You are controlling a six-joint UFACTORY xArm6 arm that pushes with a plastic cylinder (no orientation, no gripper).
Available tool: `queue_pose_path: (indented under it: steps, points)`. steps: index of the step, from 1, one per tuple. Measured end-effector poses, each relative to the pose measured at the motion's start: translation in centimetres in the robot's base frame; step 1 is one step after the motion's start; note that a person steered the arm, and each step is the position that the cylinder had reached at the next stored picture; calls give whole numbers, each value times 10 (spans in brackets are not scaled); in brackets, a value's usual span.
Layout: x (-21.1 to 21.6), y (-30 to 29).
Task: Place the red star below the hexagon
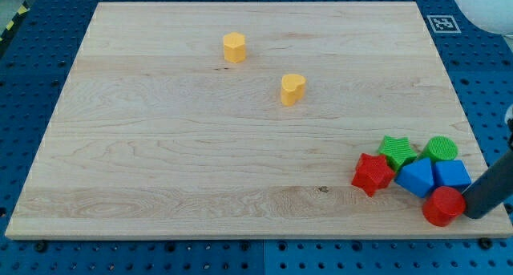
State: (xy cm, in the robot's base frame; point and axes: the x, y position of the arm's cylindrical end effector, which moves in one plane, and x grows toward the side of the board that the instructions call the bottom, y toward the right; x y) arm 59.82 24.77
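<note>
1. My tip (473, 215) sits at the lower right board (200, 163) edge, touching the red cylinder (443, 207); no pincer is fitted.
2. The red star (373, 173) lies lower right, left end of a cluster with the green star (397, 151), green cylinder (442, 149) and two blue blocks (417, 179) (454, 175).
3. The yellow hexagon (234, 47) stands upper centre, the yellow heart (292, 89) near it; bare wood lies beneath them.
</note>
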Motion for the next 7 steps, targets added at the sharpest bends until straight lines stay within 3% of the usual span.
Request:
queue_pose_path:
  steps: [6,7]
  points:
    - [20,-28]
    - [21,-60]
